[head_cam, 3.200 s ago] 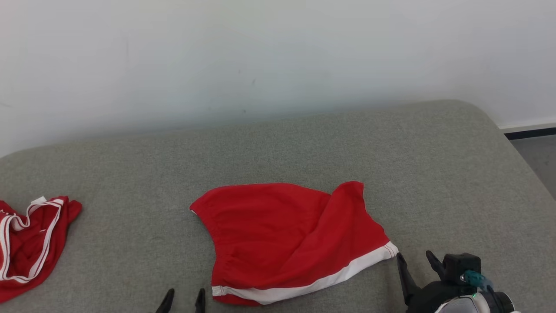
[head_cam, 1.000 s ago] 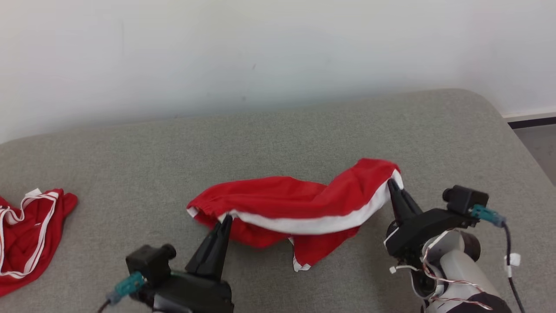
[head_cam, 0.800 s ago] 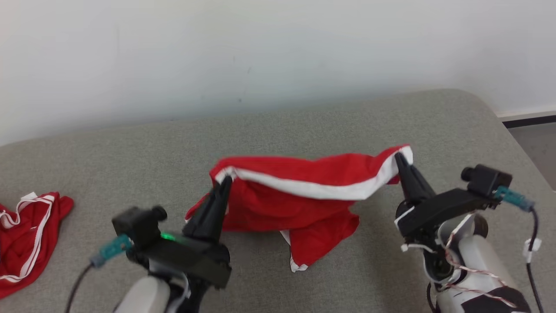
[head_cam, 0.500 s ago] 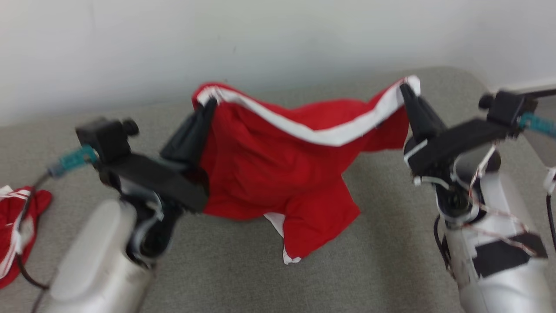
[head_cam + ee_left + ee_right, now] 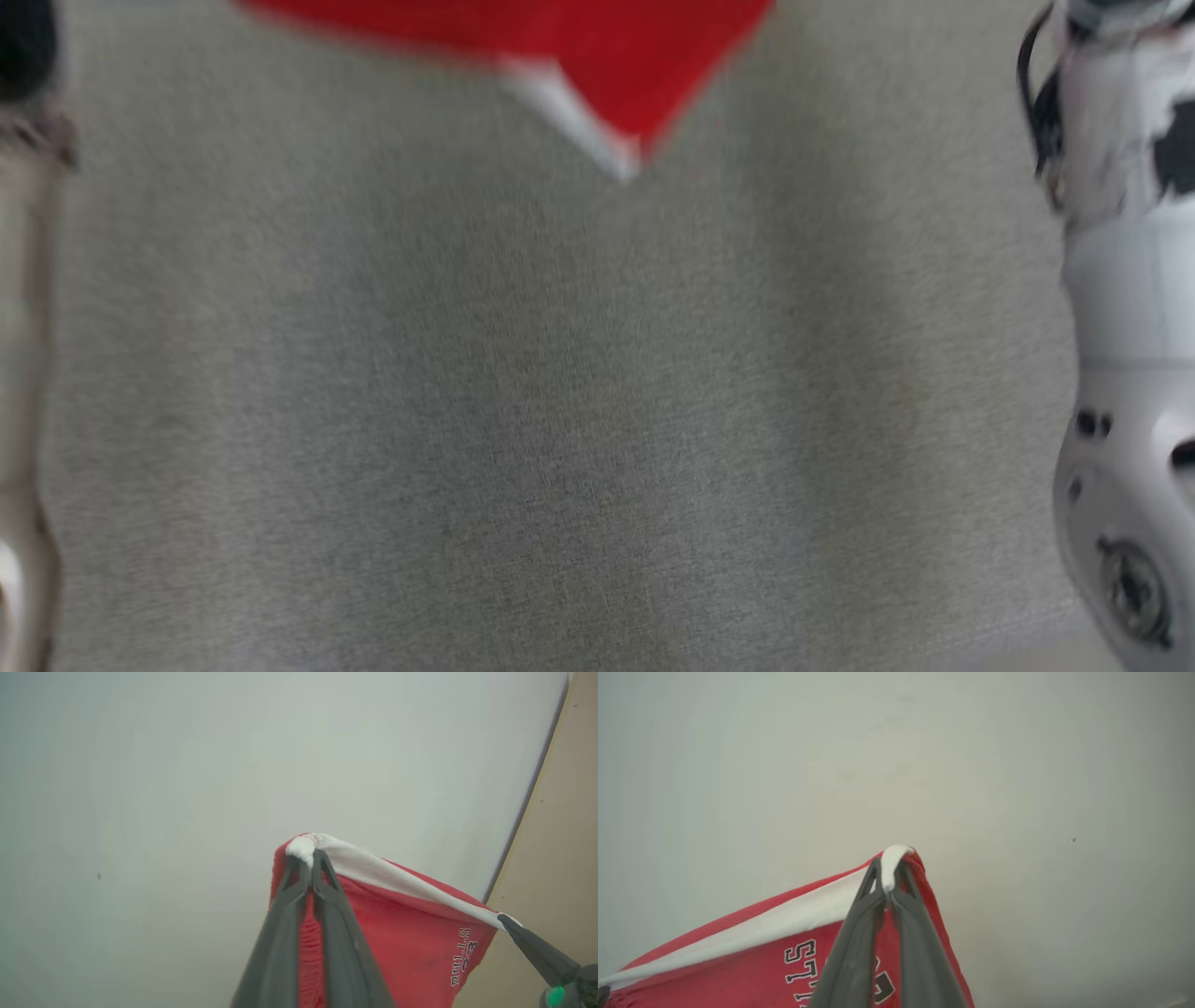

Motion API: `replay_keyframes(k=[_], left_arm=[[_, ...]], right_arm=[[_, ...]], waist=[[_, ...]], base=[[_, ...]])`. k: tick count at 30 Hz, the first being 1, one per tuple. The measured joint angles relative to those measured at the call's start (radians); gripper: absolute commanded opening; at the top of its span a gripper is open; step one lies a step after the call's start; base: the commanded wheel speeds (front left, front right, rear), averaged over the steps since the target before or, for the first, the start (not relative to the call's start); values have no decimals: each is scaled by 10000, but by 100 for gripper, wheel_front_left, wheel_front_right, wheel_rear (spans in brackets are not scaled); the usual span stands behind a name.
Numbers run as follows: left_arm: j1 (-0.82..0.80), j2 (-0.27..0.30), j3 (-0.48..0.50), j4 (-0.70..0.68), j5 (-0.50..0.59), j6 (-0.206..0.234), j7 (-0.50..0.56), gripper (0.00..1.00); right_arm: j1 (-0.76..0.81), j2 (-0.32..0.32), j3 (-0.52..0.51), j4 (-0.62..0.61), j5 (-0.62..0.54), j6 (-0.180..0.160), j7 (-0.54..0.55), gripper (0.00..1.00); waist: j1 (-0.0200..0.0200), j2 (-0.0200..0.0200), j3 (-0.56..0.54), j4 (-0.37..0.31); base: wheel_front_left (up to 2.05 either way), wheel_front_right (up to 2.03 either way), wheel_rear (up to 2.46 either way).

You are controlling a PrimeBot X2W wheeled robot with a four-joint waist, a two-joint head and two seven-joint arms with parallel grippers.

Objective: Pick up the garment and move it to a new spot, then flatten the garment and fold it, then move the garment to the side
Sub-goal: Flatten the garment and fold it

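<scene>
left hand (image 5: 309,856) and right hand (image 5: 889,868) grip the garment (image 5: 653,56), now hoisted clear, corner dangling at 12 o'clock; relocating next.

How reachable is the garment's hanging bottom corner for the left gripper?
Probably not: the left gripper is shut on the white band of the garment, as is the right gripper. The hanging corner is below; it would have to let go first.

Grey cushion (image 5: 560,420) open across mid, pale forearm (image 5: 1120,308) at R edge (blurred), red garment (image 5: 644,65) hanging over far part
</scene>
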Motion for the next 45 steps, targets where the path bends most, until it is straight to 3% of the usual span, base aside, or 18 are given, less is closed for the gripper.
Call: replay_keyframes(k=[5,10,16,20,24,27,34,39,45], left_arm=[[-1710,-69,245,370,182,10,-790,0],[-2150,-230,213,685,81,-140,-1390,0],[-1028,-242,-130,1329,-150,-165,-1824,0],[165,-462,-288,1120,-1011,-207,-2057,0],[1644,-794,-721,391,-1950,-209,-2142,0],[2858,-631,-1137,-134,-2274,-221,-2165,0],[5302,-217,-1804,-671,-2541,-224,-2188,0],[7017,-105,-2119,-669,-2888,-230,-2121,0],[9033,123,-2556,-744,-2963,-71,-2042,0]], right_arm=[[-1712,48,15,771,-345,4,-1662,0],[-2594,38,73,1177,-380,4,-2523,0],[-1853,23,1127,1988,-518,2,-2508,0],[-758,4,1870,1791,-82,2,-2458,0],[715,-635,2784,639,729,2,-1762,0],[2263,-1448,3181,-568,1287,0,-1120,0],[5809,-2794,2382,-3346,1785,2,443,0],[8506,-2686,1486,-4554,815,4,1806,0],[11286,-1659,644,-5877,-351,4,3689,0]], waist=[[1,1,1134,-95],[0,2,2017,-121],[0,1,2692,-40],[-2,1,2712,98],[-4,0,2435,221],[-4,0,2068,339],[-7,-3,926,518],[-7,-3,1,561],[-8,-4,-1125,547]], base=[[0,0,0],[0,0,0],[0,0,0],[0,0,0],[0,0,0],[0,0,0],[0,0,0],[0,0,0],[0,0,0]])
